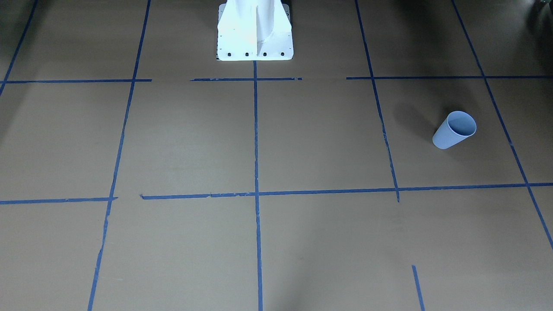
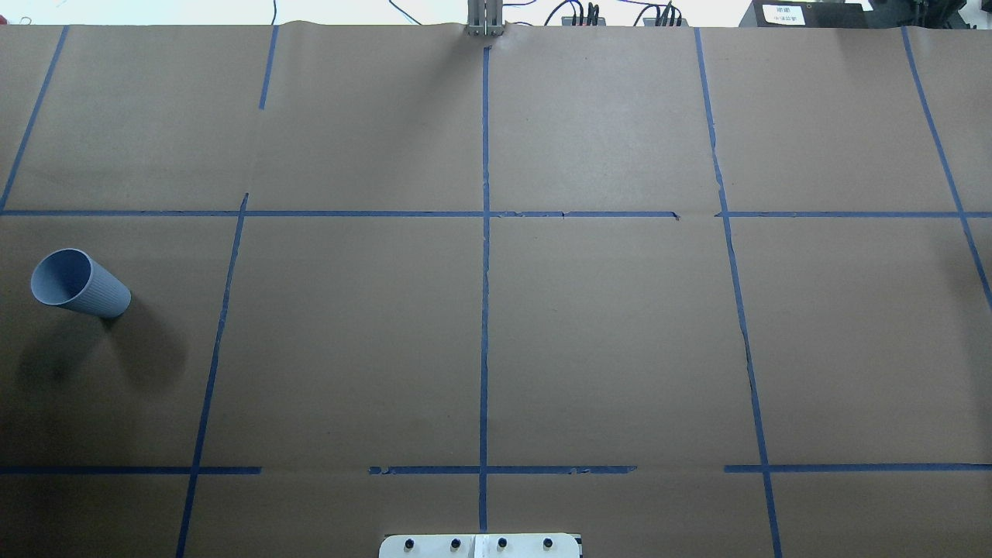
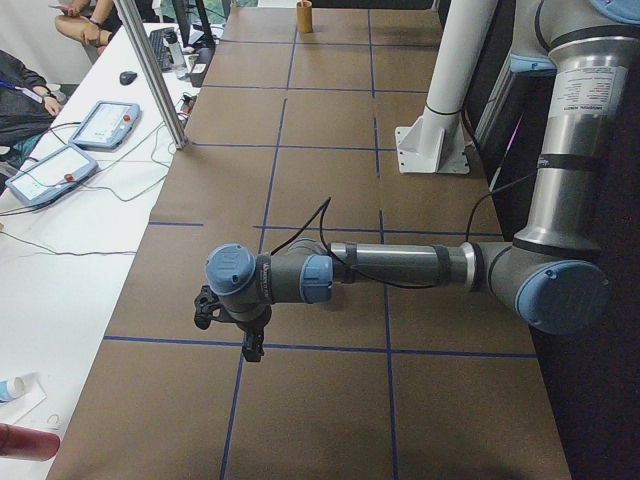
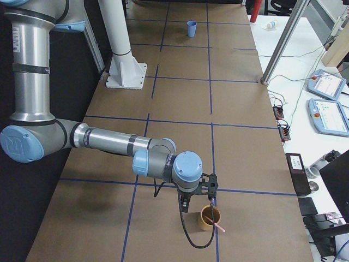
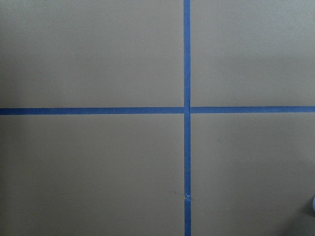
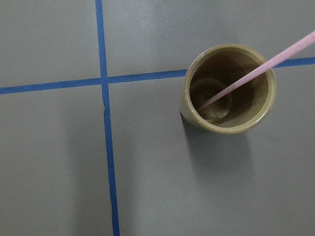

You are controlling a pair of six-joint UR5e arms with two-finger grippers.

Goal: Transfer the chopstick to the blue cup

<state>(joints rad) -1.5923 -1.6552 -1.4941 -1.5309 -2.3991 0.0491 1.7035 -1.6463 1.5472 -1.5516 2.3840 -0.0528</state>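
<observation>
From my console the biggest thing is the table (image 2: 604, 349), covered end to end in brown paper and ruled into large squares by blue tape (image 2: 485, 310), torn and gapped in a few places. Along its far side runs a white bench (image 3: 60, 270) with loose cables, two pendants (image 4: 327, 84) and a slanted metal post (image 3: 150, 70); a person (image 3: 25, 95) sits at the bench's far corner. The white pedestal (image 1: 255, 30) is bolted at the robot's edge of the table. The left arm (image 3: 400, 265) reaches out low over the paper, and the right arm (image 4: 109, 142) does the same at the opposite end. The blue cup (image 1: 454, 129) stands alone on the robot's left part of the table, mouth up. The brown cup (image 6: 229, 88) stands at the right end, just beside a tape crossing. The left gripper (image 3: 228, 335) hangs over a tape line, and its fingers are wide apart with nothing between them. The right gripper (image 4: 197, 201) hangs just above the brown cup; it is wide open too. The pink chopstick (image 6: 256, 71) leans inside the brown cup, tip on the bottom, upper end past the rim.
</observation>
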